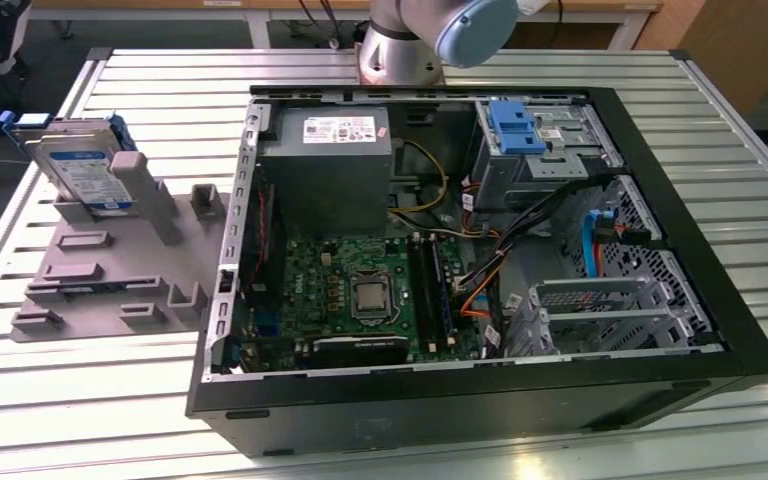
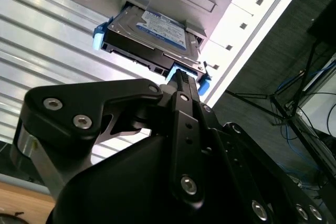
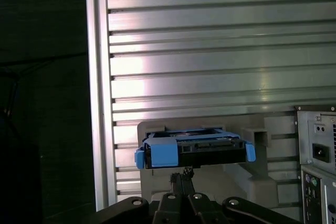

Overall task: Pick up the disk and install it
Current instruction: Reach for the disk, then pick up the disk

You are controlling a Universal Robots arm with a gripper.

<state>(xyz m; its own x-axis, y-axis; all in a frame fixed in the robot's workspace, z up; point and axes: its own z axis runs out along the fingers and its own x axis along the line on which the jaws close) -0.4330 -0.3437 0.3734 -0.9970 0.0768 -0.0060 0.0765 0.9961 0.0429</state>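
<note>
Slatted aluminium table [image 1: 91, 420], open computer case [image 1: 491, 400] at centre: the disk [image 1: 84, 170] stands propped on edge in a grey holder [image 1: 91, 270]. In the exterior view it sits at about ten o'clock from the case, well apart from it. In the first wrist view the gripper [image 3: 181, 173] points toward the disk's blue-railed end, fingers pressed together, pinching nothing and apparently short of touching the drive. The job looks to be at its opening step, the approach for pick-up; the disk is not yet installed. A grasp would seemingly call for the fingers to spread enough to straddle the drive, squarely aligned, before closing.
</note>
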